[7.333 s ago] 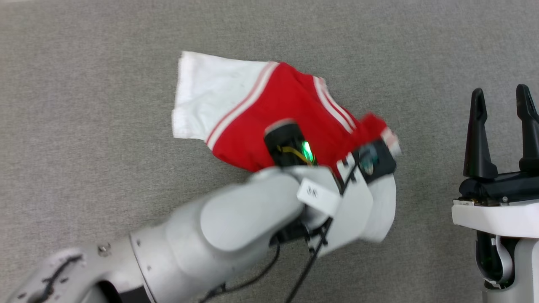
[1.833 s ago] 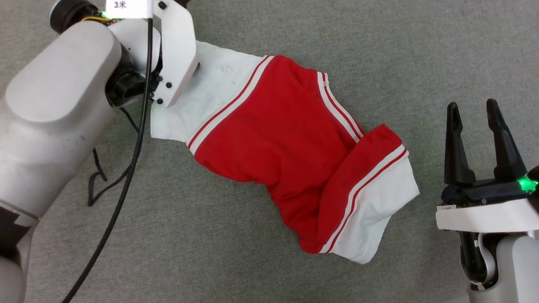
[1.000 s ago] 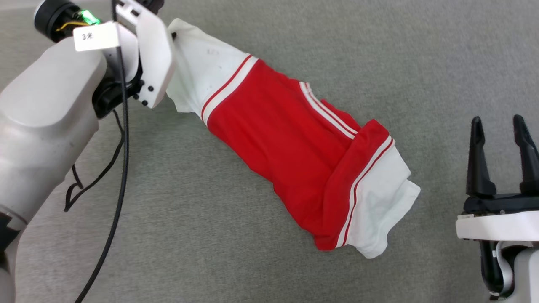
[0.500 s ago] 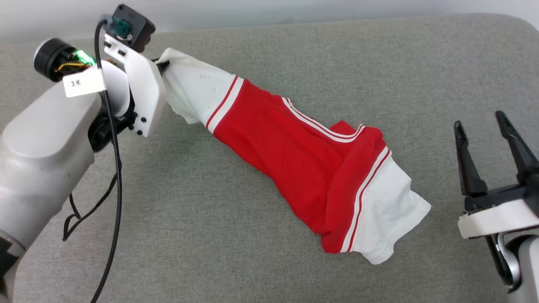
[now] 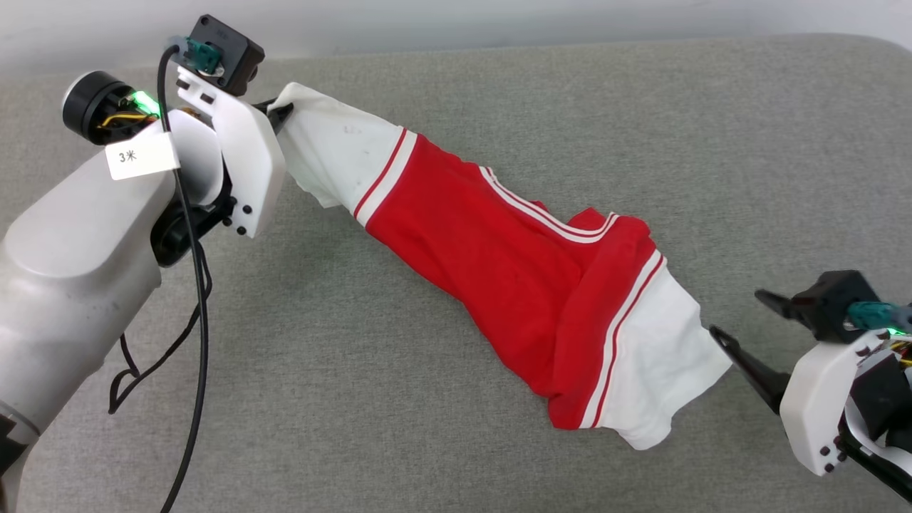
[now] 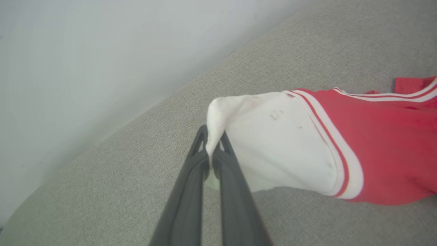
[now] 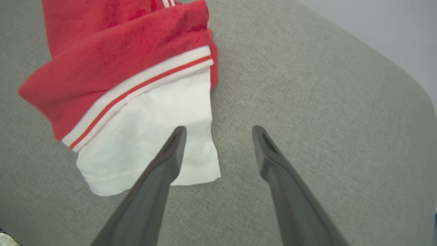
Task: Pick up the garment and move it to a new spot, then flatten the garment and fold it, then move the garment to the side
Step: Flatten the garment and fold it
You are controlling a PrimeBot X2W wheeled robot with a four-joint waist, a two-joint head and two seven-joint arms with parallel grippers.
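Pinching garment (image 5: 499,263) sleeve corner: left tool (image 6: 213,136) clamped | right tool (image 7: 219,130) wide, empty | garment underside hidden

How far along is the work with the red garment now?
Done: the garment lies drawn out across the grey cushion, with one white end pinched in the shut left tool. In hand: the open right tool is at its other white end, not closed on it. Left: flattening, folding, moving it aside.
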